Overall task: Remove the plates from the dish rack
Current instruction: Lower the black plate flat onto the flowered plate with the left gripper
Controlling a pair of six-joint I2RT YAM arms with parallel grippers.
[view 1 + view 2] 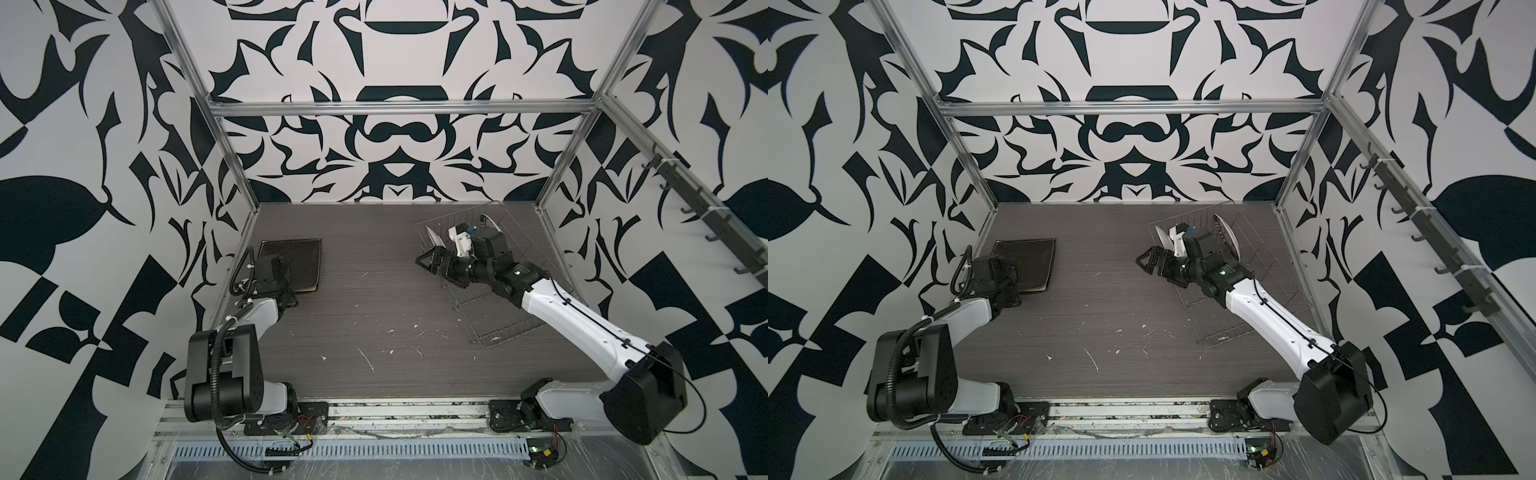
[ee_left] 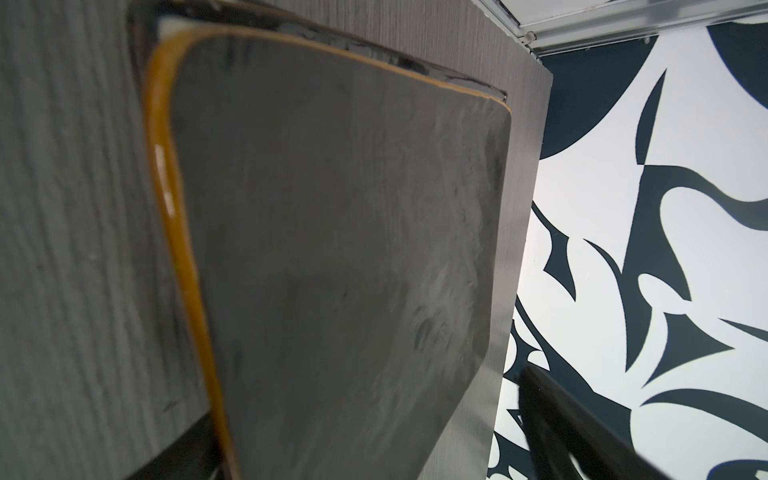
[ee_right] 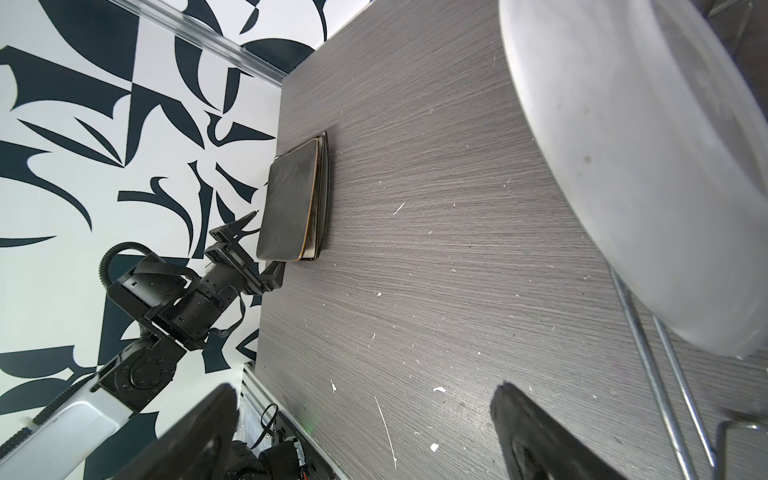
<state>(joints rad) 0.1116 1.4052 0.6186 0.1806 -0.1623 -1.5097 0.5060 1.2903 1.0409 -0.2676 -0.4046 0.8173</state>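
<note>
Plates (image 1: 301, 257) lie stacked well left of rack (image 1: 498, 328), lower ones barely visible; left gripper (image 3: 266, 241) gapes at their edge, gripping nothing. Right gripper (image 1: 432, 262) beside rack, wide open, empty.

table (image 1: 374, 307): grey woodgrain; white flecks (image 1: 366, 360) | walls (image 1: 62, 124): black-white pattern | hook rail (image 1: 702, 208)

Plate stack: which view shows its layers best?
Right wrist view: the stack shows side-on, edges layered. Both top views show only its dark top, partly behind the left arm. Left wrist: a blurred close-up.
</note>
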